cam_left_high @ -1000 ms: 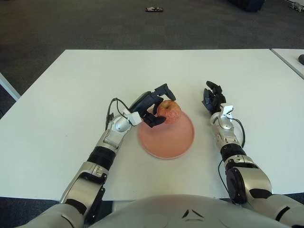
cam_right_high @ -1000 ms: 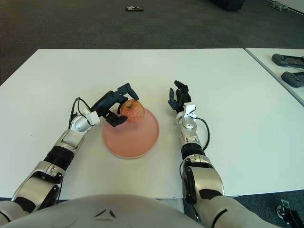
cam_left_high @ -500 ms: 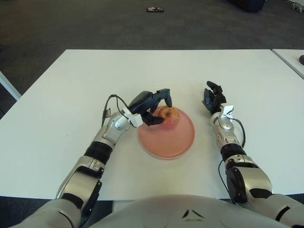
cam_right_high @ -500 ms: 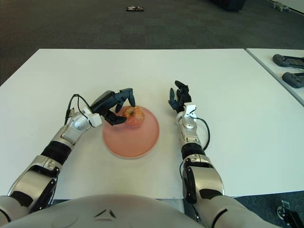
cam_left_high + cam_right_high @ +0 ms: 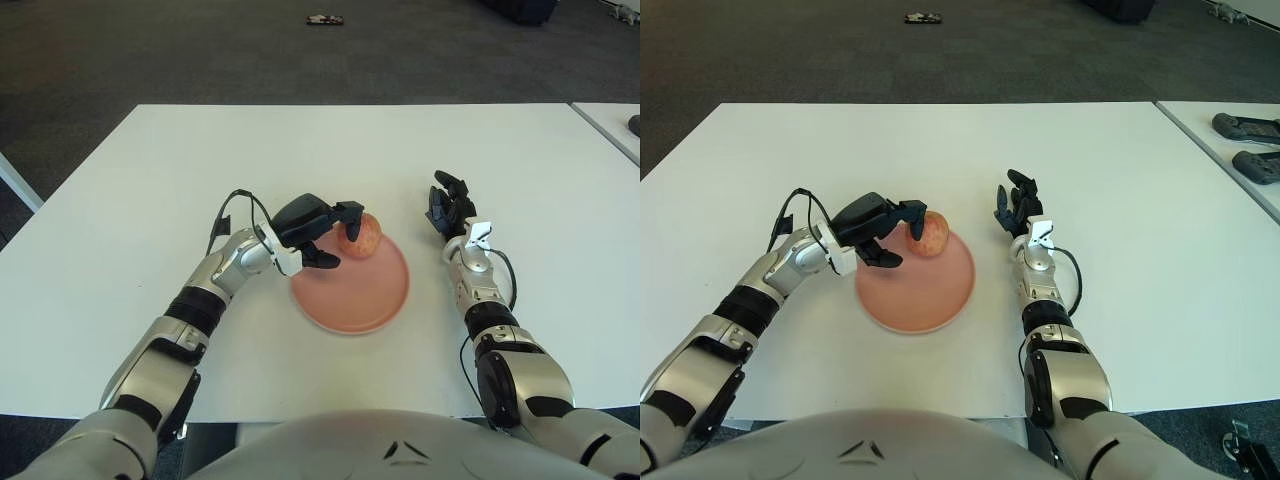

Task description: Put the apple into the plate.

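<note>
A red-yellow apple [image 5: 364, 237] sits on the far part of the pink plate [image 5: 350, 297], near its rim. My left hand [image 5: 340, 237] hovers over the plate's left edge, just left of the apple. Its fingers are nearly closed: the upper fingertips [image 5: 352, 211] reach the apple's upper left side, while the thumb [image 5: 328, 261] is clear of it and nothing is held. My right hand [image 5: 448, 208] shows to the right of the plate, idle, with its fingers relaxed and empty.
The white table [image 5: 150, 180] stretches well beyond the plate on all sides. A second table at the right carries two dark devices [image 5: 1245, 128]. A small object [image 5: 325, 19] lies on the dark floor beyond the far edge.
The left hand moved a little lower, and its fingers closed a little further. The right hand has not moved.
</note>
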Tool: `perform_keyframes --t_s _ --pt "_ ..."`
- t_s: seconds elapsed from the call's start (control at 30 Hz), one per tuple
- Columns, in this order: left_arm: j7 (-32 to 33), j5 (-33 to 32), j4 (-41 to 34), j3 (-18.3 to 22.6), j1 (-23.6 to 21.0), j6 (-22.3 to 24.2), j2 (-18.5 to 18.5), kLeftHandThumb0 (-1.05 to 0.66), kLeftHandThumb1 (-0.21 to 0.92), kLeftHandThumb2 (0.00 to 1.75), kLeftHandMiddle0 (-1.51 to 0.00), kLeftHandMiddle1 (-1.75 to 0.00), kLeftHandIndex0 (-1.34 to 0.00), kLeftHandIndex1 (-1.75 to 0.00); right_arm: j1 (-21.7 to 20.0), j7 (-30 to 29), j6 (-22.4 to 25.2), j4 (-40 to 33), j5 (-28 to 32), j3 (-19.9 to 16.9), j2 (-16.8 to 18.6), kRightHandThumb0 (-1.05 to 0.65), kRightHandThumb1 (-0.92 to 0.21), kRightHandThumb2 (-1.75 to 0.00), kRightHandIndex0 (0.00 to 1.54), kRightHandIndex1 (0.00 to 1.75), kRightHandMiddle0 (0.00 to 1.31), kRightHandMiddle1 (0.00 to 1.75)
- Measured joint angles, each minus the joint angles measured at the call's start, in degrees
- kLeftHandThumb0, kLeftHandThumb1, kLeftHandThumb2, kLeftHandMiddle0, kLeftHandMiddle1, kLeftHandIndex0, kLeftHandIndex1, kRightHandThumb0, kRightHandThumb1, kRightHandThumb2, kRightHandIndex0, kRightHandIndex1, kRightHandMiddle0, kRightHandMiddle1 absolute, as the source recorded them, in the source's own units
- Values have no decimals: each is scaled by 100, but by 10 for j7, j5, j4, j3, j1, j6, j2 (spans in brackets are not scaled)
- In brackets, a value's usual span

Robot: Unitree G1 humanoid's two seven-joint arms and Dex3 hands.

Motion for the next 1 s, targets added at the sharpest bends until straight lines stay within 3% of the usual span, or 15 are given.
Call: perform_keyframes --t_s 0.7,1.0 --pt "8 -4 -26 -10 -3 9 13 -45 35 127 -111 -175 -57 -175 -4 0 0 5 0 -1 -1 -68 -92 -63 24 21 0 69" --pt "88 -65 -1 32 6 -21 -22 -45 36 126 -112 -175 -57 -175 -4 0 0 6 0 -1 -1 -68 -92 -63 24 21 0 69"
